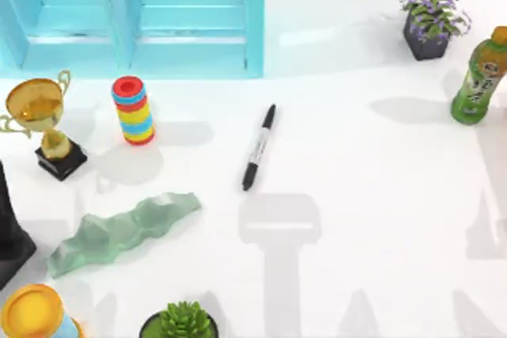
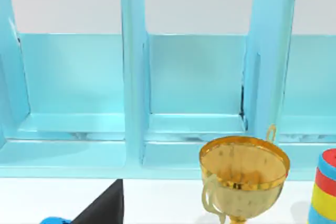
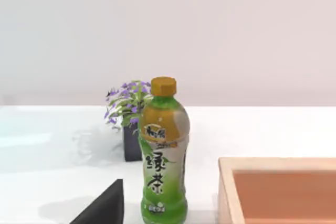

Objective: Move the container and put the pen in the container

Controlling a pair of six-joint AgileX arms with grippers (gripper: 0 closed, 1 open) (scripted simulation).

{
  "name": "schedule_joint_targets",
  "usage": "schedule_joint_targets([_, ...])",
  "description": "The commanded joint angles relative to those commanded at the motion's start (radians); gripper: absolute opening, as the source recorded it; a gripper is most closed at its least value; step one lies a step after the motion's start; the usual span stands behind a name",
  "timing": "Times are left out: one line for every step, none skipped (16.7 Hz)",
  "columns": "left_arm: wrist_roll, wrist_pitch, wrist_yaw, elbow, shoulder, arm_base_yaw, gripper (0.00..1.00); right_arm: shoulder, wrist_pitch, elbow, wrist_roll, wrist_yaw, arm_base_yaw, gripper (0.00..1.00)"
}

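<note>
The pen [image 1: 259, 148], a slim black marker with a pale label band, lies flat near the middle of the table in the top view, its cap end pointing toward the back. The container is at the lower right of the right wrist view. A dark part of my left arm [image 1: 9, 231] stands at the table's left edge, well to the left of the pen. Both arms cast shadows across the table's front half. A black wedge sits at the lower edge of the left wrist view [image 2: 102, 208] and of the right wrist view [image 3: 102, 205].
A blue shelf unit [image 1: 135, 13] lines the back left. Left of the pen stand a rainbow ring stack [image 1: 133, 110], a gold trophy [image 1: 41, 116] and a green rock-like piece [image 1: 119, 231]. A yellow-topped tub [image 1: 32, 314] and succulent [image 1: 181, 322] sit in front. A green bottle [image 1: 478, 77], flower pot [image 1: 430, 21] and wooden box [image 3: 278, 190] are at the right.
</note>
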Motion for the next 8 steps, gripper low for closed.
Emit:
schedule_joint_targets([0.0,0.0,0.0,0.0,0.0,0.0,1.0,0.0,0.0,0.0,0.0,0.0,0.0,1.0])
schedule_joint_targets([0.0,0.0,0.0,0.0,0.0,0.0,1.0,0.0,0.0,0.0,0.0,0.0,0.0,1.0])
schedule_joint_targets([0.0,0.0,0.0,0.0,0.0,0.0,1.0,0.01,-0.008,0.009,-0.003,0.0,-0.003,1.0])
schedule_joint_targets([0.0,0.0,0.0,0.0,0.0,0.0,1.0,0.03,-0.026,0.027,-0.009,0.0,-0.009,1.0])
schedule_joint_targets([0.0,0.0,0.0,0.0,0.0,0.0,1.0,0.062,-0.051,0.054,-0.018,0.0,-0.019,1.0])
schedule_joint_targets([0.0,0.0,0.0,0.0,0.0,0.0,1.0,0.103,-0.084,0.091,-0.029,0.001,-0.031,1.0])
schedule_joint_targets([0.0,0.0,0.0,0.0,0.0,0.0,1.0,0.155,-0.124,0.138,-0.044,0.001,-0.046,1.0])
schedule_joint_targets([0.0,0.0,0.0,0.0,0.0,0.0,1.0,0.216,-0.17,0.193,-0.06,0.002,-0.064,1.0])
